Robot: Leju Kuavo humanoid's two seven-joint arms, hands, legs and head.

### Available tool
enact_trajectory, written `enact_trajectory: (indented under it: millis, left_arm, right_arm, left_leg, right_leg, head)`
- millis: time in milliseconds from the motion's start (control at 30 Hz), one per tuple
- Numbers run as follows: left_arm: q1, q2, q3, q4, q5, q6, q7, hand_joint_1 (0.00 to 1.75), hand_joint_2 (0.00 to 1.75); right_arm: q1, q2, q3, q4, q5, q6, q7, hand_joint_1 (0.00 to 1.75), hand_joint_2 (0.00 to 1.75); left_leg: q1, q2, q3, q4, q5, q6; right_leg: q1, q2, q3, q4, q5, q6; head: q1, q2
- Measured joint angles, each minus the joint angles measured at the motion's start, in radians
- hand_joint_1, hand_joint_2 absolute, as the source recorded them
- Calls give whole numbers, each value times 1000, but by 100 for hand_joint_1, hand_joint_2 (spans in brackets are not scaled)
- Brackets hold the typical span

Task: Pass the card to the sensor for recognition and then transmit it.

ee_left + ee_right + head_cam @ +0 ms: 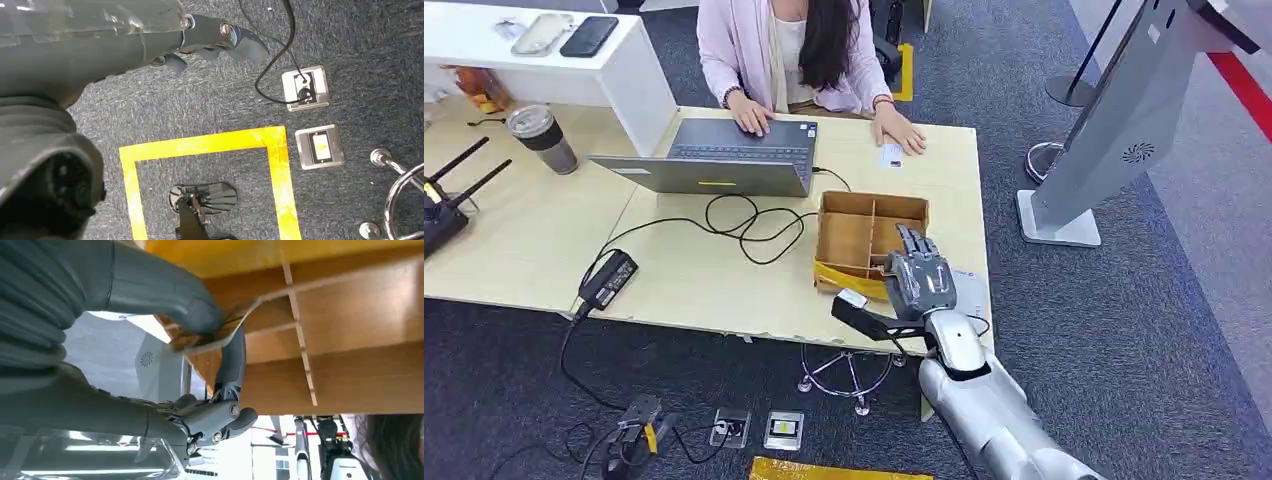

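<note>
One card (220, 340) sits pinched in the right hand (921, 280) over the box (869, 230).

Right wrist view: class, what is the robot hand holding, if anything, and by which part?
A thin card, seen edge-on. The right robot hand pinches it near one end between thumb and finger, over the wooden box.
</note>
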Motion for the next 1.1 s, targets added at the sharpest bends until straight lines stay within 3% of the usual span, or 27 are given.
enact_trajectory:
  millis: [700, 1100]
  left_arm:
    - [-10, 0, 0, 14, -9, -1, 0, 0, 0]
    - [-18, -7, 0, 23, -40, -5, -9, 0, 0]
  right_arm:
    - [-39, -2, 0, 37, -11, -23, -25, 175, 175]
    - [-270, -37, -34, -71, 42, 16, -36, 175, 175]
  left_leg:
    - [0, 0, 0, 0, 0, 0]
    - [0, 1, 0, 0, 1, -1]
  right_leg:
    - [0, 0, 0, 0, 0, 0]
    - [0, 3, 0, 0, 1, 0]
  head:
    - [0, 0]
    - [0, 0]
